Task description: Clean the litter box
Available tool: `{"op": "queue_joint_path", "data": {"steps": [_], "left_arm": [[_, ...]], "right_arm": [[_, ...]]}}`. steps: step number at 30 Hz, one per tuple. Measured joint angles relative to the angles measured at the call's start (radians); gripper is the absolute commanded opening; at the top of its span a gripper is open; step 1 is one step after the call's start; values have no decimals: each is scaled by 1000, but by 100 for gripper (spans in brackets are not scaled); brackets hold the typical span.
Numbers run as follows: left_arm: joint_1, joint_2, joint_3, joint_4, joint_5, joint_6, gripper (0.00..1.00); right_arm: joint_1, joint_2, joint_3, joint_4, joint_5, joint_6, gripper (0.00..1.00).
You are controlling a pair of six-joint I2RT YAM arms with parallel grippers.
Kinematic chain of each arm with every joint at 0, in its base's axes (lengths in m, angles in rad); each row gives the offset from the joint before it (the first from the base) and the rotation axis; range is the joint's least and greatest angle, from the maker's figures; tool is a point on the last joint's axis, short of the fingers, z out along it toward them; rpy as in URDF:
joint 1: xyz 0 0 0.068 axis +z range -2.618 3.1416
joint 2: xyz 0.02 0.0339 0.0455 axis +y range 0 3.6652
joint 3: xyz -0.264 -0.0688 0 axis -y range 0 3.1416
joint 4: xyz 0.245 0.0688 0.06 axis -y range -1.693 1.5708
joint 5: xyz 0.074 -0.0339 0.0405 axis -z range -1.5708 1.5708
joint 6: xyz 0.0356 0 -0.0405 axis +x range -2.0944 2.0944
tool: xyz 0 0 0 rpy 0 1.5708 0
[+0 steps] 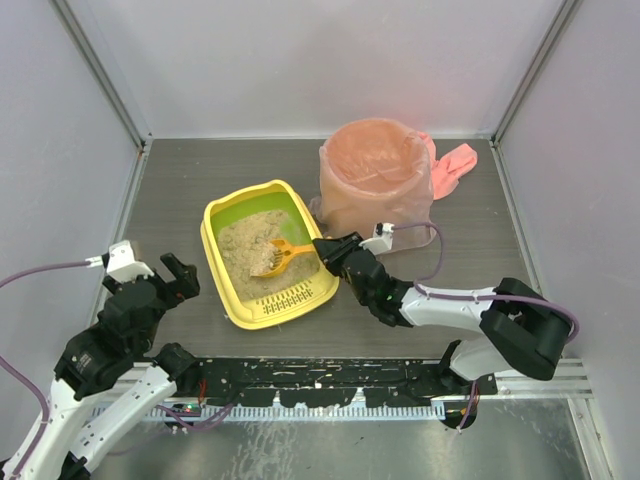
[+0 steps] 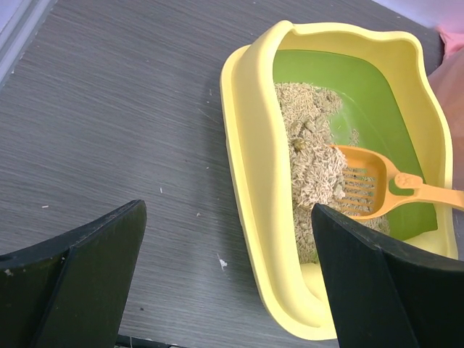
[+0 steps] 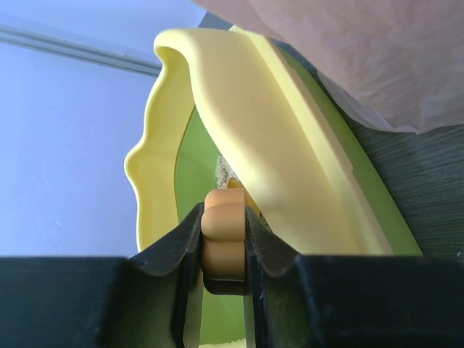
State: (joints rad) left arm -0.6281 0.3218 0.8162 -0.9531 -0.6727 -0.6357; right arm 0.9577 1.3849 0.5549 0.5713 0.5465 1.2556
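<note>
So the left fingers are spread wide, holding nothing, over the worktop. The litter box sits just off to their right. The right fingers are clamped on the orange scoop handle, its head down in the litter ahead of them. The pink-bagged bin is just beyond.

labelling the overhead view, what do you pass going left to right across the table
left hand → litter box with the orange scoop in it → right hand → bin lined with a pink bag
</note>
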Motion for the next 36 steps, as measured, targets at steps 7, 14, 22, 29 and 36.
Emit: {"op": "queue_joint_path", "data": {"steps": [7, 14, 22, 29, 36], "left_arm": [[0, 17, -3, 19, 24, 0, 98], [0, 72, -4, 51, 62, 3, 98], [0, 121, -4, 93, 99, 43, 98], [0, 137, 0, 108, 112, 91, 98], [0, 143, 14, 110, 112, 107, 98]], "right_arm": [[-47, -14, -62, 80, -43, 49, 1], [-109, -69, -142, 167, -117, 61, 1], [-157, -77, -208, 335, -176, 65, 1], [-191, 66, -229, 562, -246, 111, 1], [-238, 95, -255, 641, -302, 146, 1]]}}
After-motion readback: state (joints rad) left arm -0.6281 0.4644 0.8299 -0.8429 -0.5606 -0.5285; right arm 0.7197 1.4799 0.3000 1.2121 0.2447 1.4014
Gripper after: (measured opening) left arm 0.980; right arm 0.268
